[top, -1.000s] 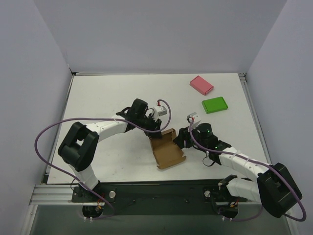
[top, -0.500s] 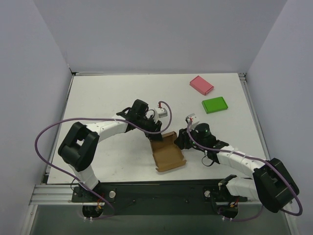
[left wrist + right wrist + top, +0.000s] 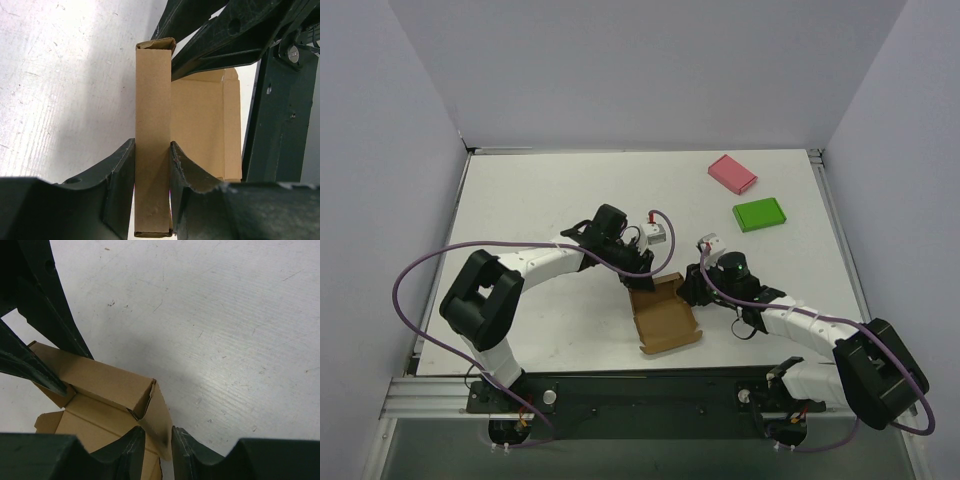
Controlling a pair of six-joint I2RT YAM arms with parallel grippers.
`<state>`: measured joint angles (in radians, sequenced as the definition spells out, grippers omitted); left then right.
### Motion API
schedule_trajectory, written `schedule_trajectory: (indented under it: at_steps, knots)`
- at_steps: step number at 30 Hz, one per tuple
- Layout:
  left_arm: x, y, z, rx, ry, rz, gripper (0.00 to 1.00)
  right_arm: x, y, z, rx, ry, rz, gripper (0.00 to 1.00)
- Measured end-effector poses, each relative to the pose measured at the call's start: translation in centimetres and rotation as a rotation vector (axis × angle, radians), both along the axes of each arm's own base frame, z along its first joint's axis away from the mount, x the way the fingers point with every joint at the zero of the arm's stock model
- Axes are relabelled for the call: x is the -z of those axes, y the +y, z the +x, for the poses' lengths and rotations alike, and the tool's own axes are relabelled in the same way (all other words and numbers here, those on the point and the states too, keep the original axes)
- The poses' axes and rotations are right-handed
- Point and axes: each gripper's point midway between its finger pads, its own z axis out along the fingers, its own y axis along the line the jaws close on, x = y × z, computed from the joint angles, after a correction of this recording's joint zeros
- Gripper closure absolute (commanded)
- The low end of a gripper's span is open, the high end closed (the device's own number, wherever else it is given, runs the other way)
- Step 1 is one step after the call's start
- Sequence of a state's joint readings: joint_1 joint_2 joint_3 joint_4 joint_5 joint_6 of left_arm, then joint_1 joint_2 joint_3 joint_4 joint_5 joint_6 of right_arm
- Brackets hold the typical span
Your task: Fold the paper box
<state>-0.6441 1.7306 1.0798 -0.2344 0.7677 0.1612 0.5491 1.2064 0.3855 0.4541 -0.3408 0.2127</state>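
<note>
The brown paper box (image 3: pixel 663 317) lies open on the table between the two arms, its far walls raised. My left gripper (image 3: pixel 638 276) is shut on the box's far wall, a doubled strip of cardboard (image 3: pixel 152 150) that fills the gap between its fingers. My right gripper (image 3: pixel 686 287) is closing on the side flap at the box's right corner (image 3: pixel 159 422). The box's inside floor shows in the left wrist view (image 3: pixel 200 130) and the right wrist view (image 3: pixel 95 422).
A pink flat box (image 3: pixel 732 173) and a green flat box (image 3: pixel 759 214) lie at the far right of the white table (image 3: pixel 530 200). Grey walls stand on three sides. Purple cables loop from both arms.
The left gripper has shifted slightly with the box; the far wall stands more upright and the right gripper has stayed at the box corner.
</note>
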Motion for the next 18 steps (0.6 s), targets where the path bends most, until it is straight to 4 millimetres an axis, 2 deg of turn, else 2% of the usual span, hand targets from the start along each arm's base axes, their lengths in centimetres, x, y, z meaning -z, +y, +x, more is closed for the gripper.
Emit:
schedule_trajectory:
  at_steps: [11,18]
  knots:
    - [0.14,-0.25,-0.23,0.005,-0.006,0.008,0.65,0.13,0.09,0.07,0.014,-0.015,-0.022,0.89]
    - [0.30,-0.81,-0.25,-0.022,-0.013,0.026,0.65,0.68,-0.53,0.42,0.103,-0.067,-0.127,0.98]
